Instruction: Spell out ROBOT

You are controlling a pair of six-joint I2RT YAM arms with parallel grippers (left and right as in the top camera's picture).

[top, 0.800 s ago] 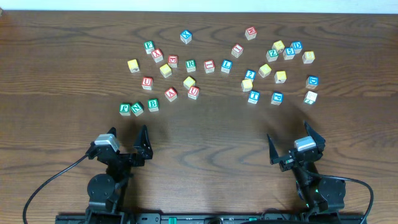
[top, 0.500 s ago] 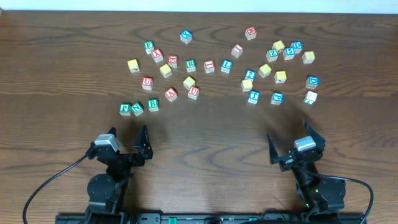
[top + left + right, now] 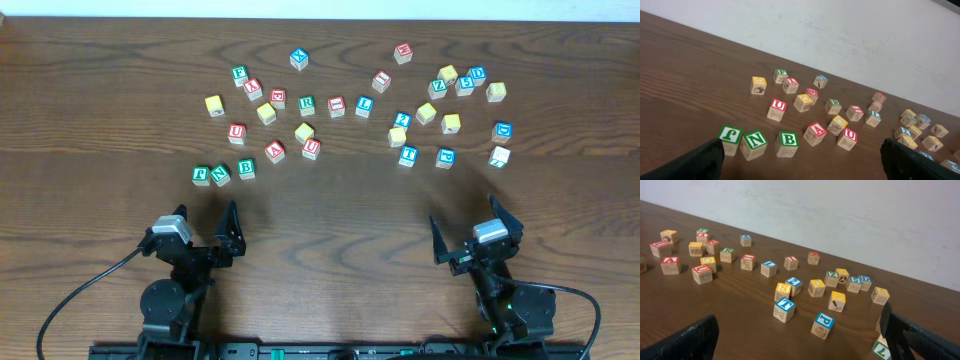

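Currently your left gripper (image 3: 205, 216) and right gripper (image 3: 470, 223) both gape wide and empty near the worktop's (image 3: 335, 240) front edge, short of the green B cube (image 3: 246, 167).

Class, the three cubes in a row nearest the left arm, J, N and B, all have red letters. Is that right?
No. Their letters are green, not red, as the left wrist view shows: J cube, N cube, B cube.

Cube tops read green N (image 3: 754, 139), green B (image 3: 788, 139), red A (image 3: 816, 131), red U (image 3: 778, 105), blue T (image 3: 785, 305), blue P (image 3: 824, 321).
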